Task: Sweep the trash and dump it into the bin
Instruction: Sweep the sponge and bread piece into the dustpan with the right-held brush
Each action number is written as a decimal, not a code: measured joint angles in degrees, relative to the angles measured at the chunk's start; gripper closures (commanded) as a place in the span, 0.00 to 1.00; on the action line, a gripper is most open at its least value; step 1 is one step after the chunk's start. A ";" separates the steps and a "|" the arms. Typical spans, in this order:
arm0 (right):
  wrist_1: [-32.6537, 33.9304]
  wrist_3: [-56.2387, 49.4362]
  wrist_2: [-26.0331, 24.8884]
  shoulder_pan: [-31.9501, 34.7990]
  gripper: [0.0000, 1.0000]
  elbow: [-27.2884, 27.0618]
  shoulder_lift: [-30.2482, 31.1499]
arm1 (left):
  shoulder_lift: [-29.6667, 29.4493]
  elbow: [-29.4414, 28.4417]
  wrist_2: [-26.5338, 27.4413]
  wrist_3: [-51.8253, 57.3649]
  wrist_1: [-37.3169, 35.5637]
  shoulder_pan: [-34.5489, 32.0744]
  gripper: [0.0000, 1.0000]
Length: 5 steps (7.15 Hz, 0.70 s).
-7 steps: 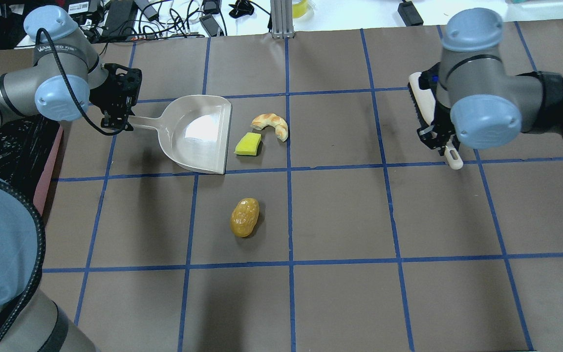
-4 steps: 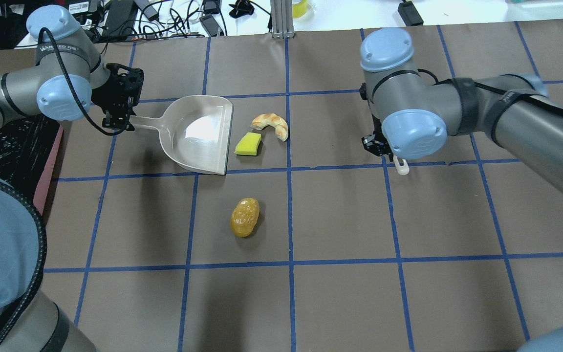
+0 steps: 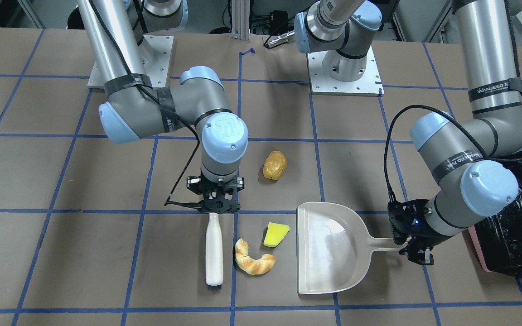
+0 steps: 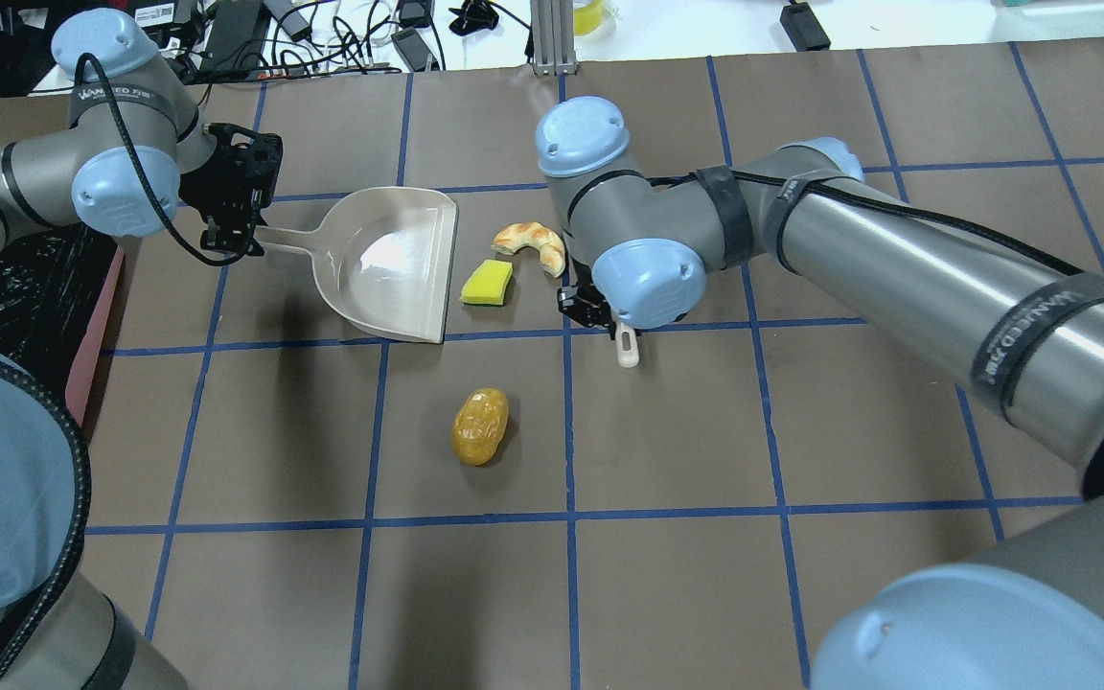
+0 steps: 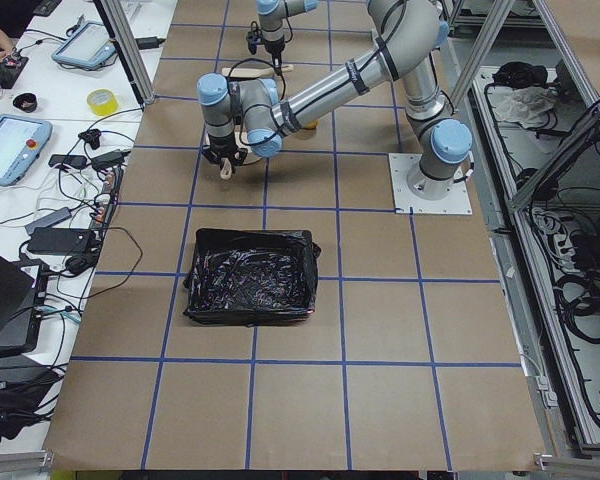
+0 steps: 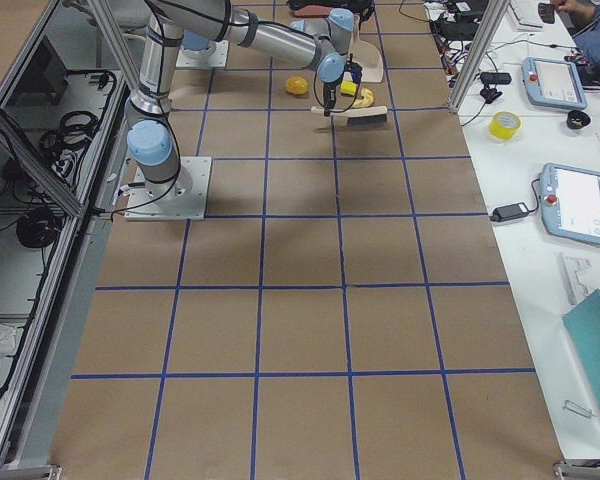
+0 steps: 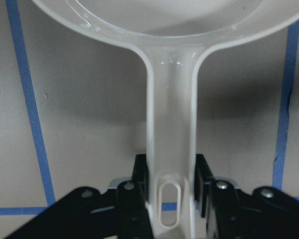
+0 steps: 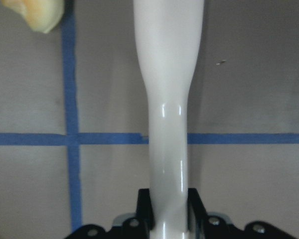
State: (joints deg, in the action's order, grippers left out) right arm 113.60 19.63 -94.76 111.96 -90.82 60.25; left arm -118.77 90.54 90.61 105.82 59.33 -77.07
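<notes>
The off-white dustpan (image 4: 389, 264) lies open toward the trash. My left gripper (image 4: 236, 235) is shut on its handle (image 7: 172, 124). The yellow sponge (image 4: 487, 284) and the croissant (image 4: 533, 244) lie just off the pan's lip. The potato-like piece (image 4: 480, 425) lies apart, nearer the robot. My right gripper (image 3: 215, 206) is shut on a white brush (image 3: 214, 249). The brush sits beside the croissant (image 3: 253, 260), on the side away from the pan. The pink bin (image 4: 97, 326) with its black bag stands behind my left arm.
Cables and power bricks (image 4: 322, 29) and an aluminium post (image 4: 552, 38) line the table's far edge. The arms' base plates (image 3: 345, 72) are on the robot's side. My right forearm (image 4: 897, 268) stretches across the right half of the table.
My right arm has swung left across the table with the brush, from the far right to just beside the croissant. The left gripper, dustpan and trash have stayed put.
</notes>
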 measured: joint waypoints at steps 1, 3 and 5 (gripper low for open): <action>-0.14 2.09 3.91 2.38 1.00 3.51 -2.27 | 0.05 0.22 -0.02 0.00 0.00 0.00 0.97; -0.36 4.53 12.28 6.39 1.00 10.48 -6.35 | 0.21 0.51 -0.08 0.00 0.00 -0.01 0.96; -1.37 7.88 20.89 9.32 1.00 16.02 -9.01 | 0.27 0.58 -0.09 0.00 0.00 -0.01 0.96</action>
State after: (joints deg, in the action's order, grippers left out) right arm 112.23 27.51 -73.87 121.28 -74.80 51.24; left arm -118.50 91.12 90.53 105.82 59.33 -77.08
